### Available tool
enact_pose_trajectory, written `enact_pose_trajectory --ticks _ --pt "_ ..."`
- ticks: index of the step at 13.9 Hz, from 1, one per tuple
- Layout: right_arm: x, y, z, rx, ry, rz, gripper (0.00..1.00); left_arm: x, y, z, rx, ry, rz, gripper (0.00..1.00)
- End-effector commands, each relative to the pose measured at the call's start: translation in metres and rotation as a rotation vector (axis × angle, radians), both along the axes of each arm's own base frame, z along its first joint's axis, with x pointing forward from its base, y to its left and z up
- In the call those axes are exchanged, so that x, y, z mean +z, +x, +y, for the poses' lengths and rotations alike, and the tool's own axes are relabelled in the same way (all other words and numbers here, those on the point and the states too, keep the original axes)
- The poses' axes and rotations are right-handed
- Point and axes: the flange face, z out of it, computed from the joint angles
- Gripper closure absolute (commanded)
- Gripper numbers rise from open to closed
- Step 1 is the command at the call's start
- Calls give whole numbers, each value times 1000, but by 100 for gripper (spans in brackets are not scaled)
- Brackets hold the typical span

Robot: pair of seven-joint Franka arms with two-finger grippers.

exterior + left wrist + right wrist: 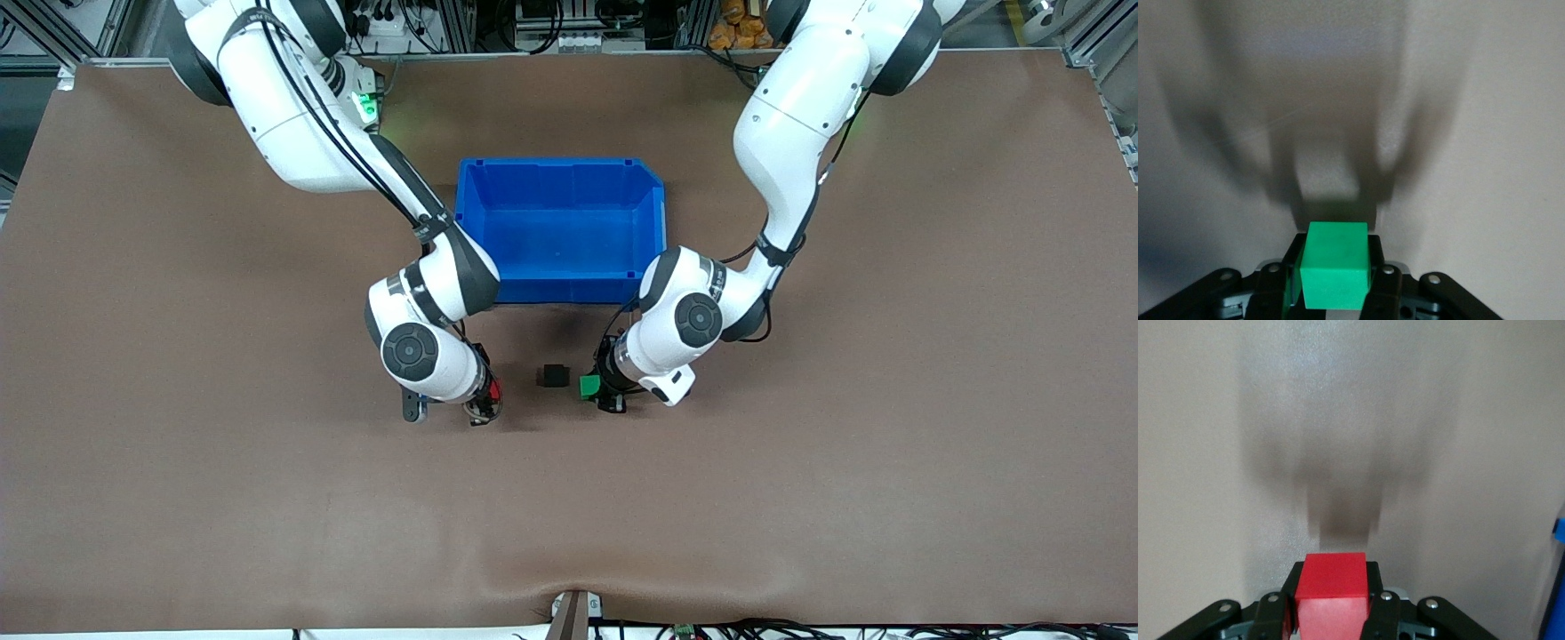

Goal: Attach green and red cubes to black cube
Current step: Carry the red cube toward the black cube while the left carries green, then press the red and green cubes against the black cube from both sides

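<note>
Front view: no legible writing, seemingly, on black cube [555,375].

Matt green cube [1335,267], glossy blue bin [560,227]

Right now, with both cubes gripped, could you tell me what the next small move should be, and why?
Probably ease the left gripper sideways until its green cube meets the black cube on the table. Only a small gap separates them, while the right gripper holds its red cube farther off.
</note>
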Motion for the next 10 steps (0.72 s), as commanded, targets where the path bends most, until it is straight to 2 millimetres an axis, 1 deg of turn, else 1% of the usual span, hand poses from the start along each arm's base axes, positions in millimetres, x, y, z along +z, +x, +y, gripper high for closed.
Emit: enact_pose_trajectory --ticks 1,2,4,5,6,10 --pt "2 6 7 -37 12 -26 100 -2 -1 -10 21 -15 -5 100" --pt "0 6 8 -49 15 -32 100 -2 -5 -17 14 -15 -3 100" --pt "-4 3 13 -52 14 -26 100 -2 -8 -21 21 -19 -13 100" --pt "-6 2 14 -51 13 -23 100 -5 -14 -29 13 -22 -18 100" --pt "-6 2 14 -50 14 -23 100 -9 -18 -33 14 -19 -15 100" --pt "-4 2 13 -51 18 -22 100 -10 -21 -36 17 -18 -11 100"
